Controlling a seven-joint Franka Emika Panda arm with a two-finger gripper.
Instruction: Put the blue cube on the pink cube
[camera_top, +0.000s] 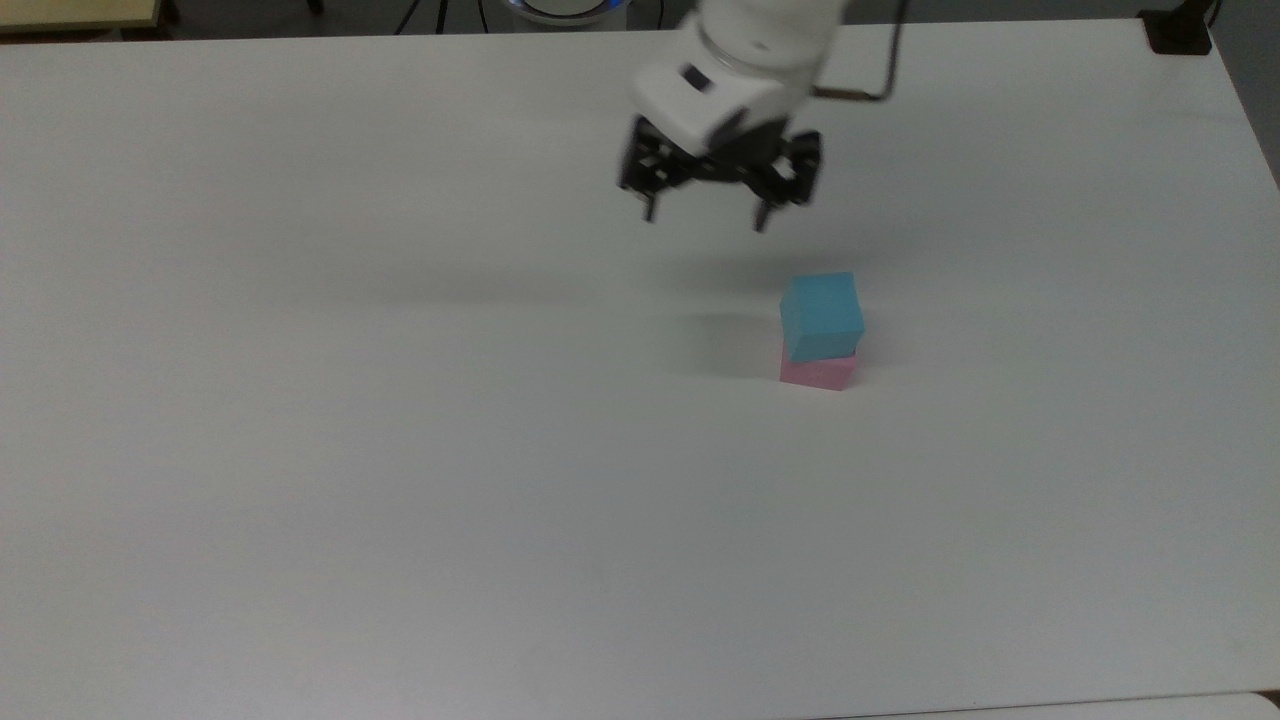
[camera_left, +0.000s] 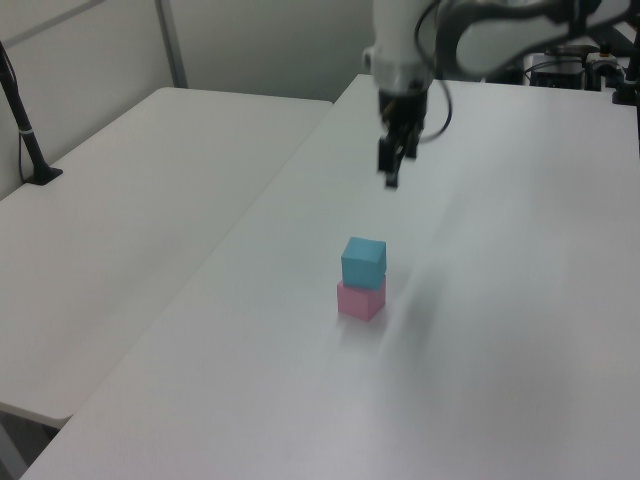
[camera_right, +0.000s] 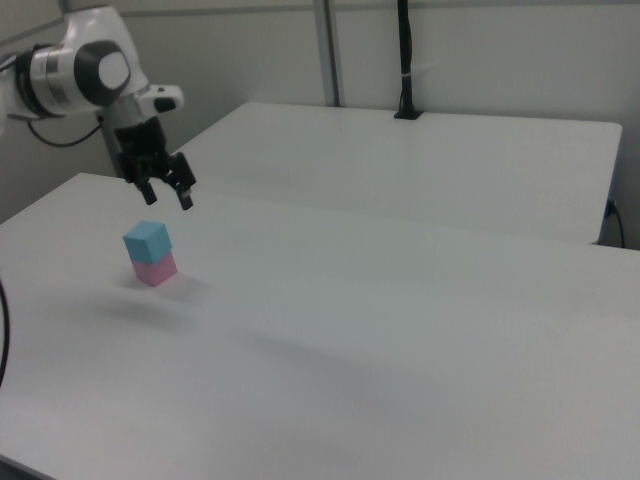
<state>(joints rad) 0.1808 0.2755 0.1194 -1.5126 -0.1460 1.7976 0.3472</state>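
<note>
The blue cube (camera_top: 822, 316) sits on the pink cube (camera_top: 818, 372). The gripper (camera_top: 704, 213) — fingers spread wide, holding nothing — hangs at eleven o'clock from them in the top view.

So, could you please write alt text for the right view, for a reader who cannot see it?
A blue cube sits stacked on a pink cube on a white table. The robot's open pincer hangs above them, apart from both.

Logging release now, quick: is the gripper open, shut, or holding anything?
Gripper: open, holding nothing, raised clear of the blue cube on the pink cube.
</note>
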